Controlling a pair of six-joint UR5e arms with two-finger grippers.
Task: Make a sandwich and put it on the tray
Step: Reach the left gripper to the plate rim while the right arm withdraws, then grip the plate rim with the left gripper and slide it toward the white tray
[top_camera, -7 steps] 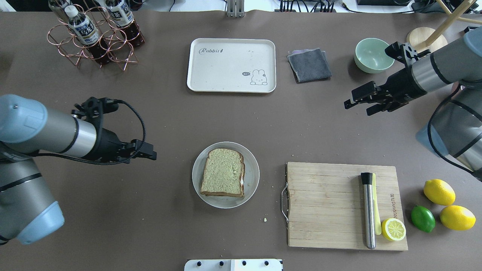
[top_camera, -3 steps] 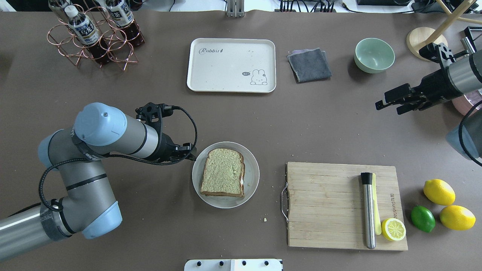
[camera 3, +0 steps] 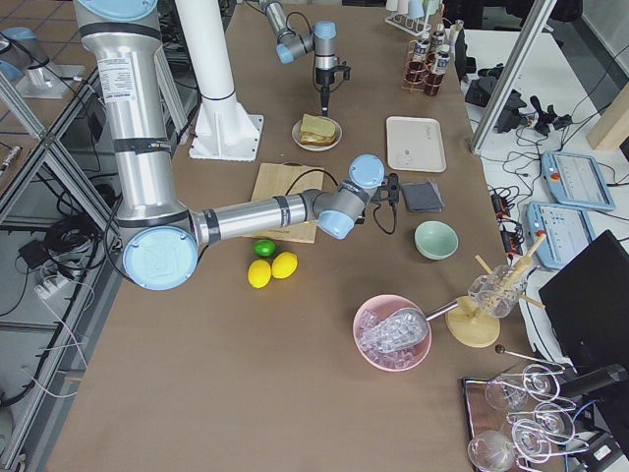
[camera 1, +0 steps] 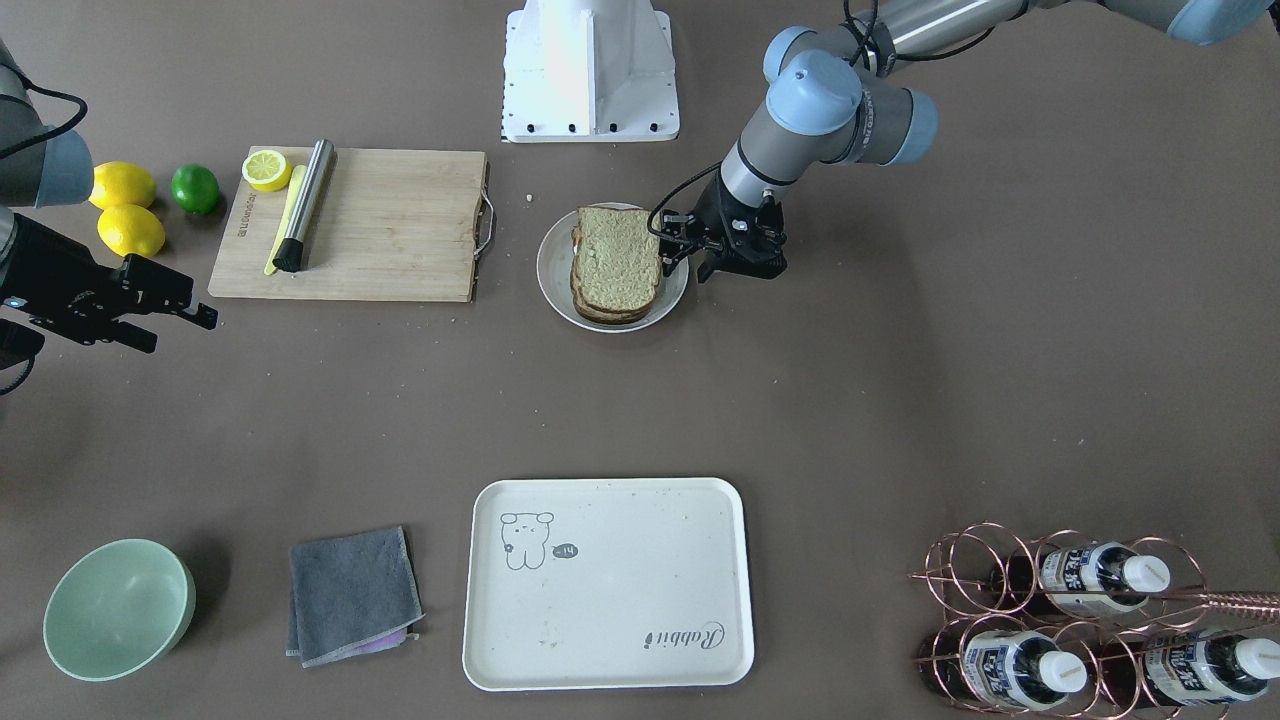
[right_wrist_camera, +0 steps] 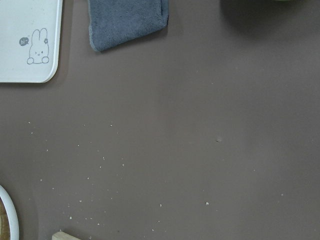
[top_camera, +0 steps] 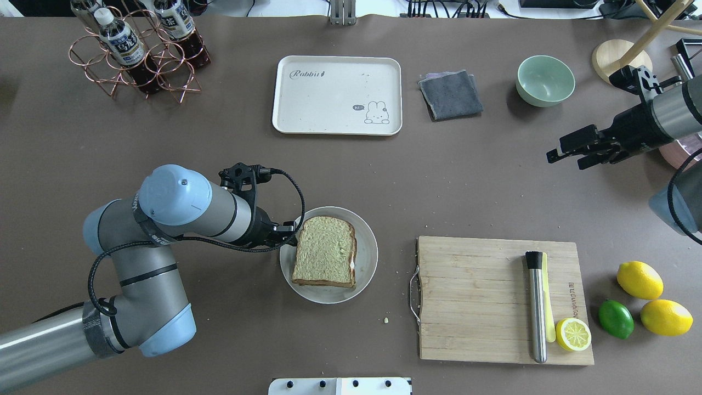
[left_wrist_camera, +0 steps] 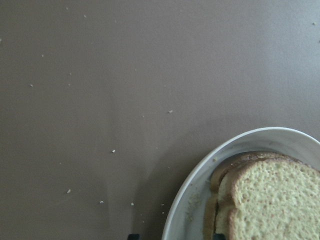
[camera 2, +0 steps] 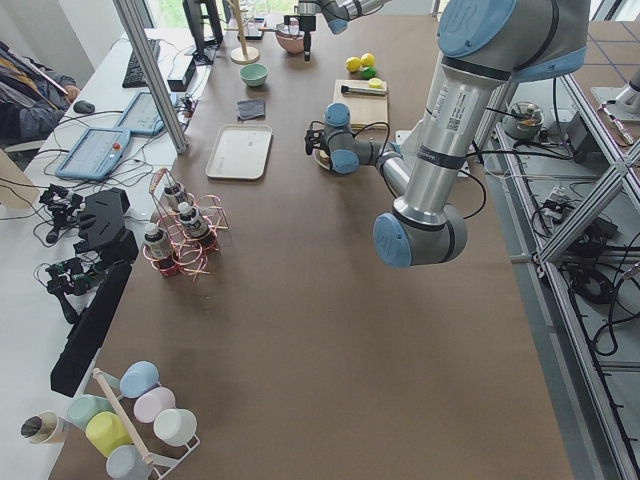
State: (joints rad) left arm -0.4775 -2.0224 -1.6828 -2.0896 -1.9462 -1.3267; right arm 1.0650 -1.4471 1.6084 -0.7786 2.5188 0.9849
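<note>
Left pincer (camera 1: 685, 266), apparently spread astride the plate (camera 1: 552, 278) rim, may snag the plate or shear the sandwich (camera 1: 615, 262).

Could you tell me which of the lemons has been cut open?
The lemon on the cutting board, showing its cut face; the other two lie whole on the table beside the lime.

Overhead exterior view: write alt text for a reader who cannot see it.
The left gripper hangs at the left edge of a round plate holding the sandwich. The cream tray lies farther back; the right gripper hovers open at far right.
</note>
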